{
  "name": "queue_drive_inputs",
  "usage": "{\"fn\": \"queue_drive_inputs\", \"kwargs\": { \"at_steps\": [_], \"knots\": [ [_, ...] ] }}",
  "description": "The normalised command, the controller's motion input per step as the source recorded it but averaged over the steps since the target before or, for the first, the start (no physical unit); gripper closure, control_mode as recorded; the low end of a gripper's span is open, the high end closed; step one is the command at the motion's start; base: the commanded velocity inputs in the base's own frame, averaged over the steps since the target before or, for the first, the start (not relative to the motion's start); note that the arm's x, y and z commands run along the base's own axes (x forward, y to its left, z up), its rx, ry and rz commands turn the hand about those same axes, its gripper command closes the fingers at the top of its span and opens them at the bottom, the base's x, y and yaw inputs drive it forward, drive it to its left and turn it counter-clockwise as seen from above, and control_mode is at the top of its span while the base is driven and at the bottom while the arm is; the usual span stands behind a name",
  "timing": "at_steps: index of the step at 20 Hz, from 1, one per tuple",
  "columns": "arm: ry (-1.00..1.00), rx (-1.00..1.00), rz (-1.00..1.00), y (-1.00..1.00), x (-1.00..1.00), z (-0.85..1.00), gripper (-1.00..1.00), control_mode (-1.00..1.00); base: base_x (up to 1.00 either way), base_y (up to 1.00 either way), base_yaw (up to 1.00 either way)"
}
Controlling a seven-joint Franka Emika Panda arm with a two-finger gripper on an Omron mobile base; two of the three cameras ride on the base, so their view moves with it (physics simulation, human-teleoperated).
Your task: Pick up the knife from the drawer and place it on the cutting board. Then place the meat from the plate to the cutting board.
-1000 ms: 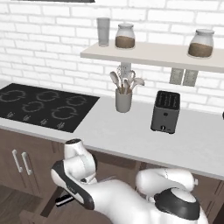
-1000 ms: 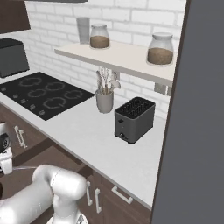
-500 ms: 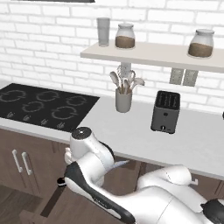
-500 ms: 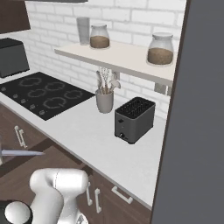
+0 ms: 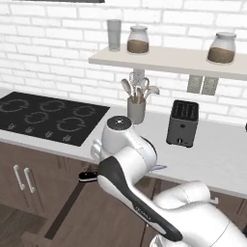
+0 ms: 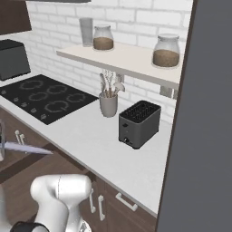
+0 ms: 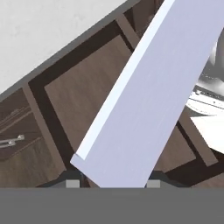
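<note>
gripper point(image 7: 109, 183) clamped on the knife point(image 7: 151, 94), blade slanting up across the hand view (silver-grey, broad), black handle end beside the arm, dark brown drawer point(image 7: 83, 105) below, open

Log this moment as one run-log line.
gripper: shut on knife | knife: lifted, above open drawer | cutting board: unseen

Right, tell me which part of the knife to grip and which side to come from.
Grip the knife by the two narrow sides of its black handle, next to the blade, coming in square to its length. The blade is thin and wide, so the handle's sides give the fingers purchase, and the handle end probably carries the weight. The hand is shut across the handle, just behind the blade.
</note>
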Motion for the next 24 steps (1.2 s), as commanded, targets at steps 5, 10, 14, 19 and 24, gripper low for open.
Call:
{"fn": "queue_drive_inputs", "kwargs": {
  "at_steps": [5,10,14,19,24],
  "knots": [
    [0.00,0.00,-0.09,-0.44,-0.01,0.63,1.00,-1.00,0.00,0.00,0.00],
    [0.00,0.02,-0.09,-0.75,-0.05,0.16,1.00,-1.00,0.00,0.00,0.00],
    [0.00,0.04,-0.12,-0.86,-0.09,0.00,1.00,-1.00,0.00,0.00,0.00],
    [0.00,0.00,-0.04,-0.22,-0.16,-0.02,1.00,1.00,-0.57,-0.20,-0.02],
    [0.00,0.00,0.00,0.00,0.00,0.00,1.00,1.00,-1.00,0.16,0.00]
  ]
}}
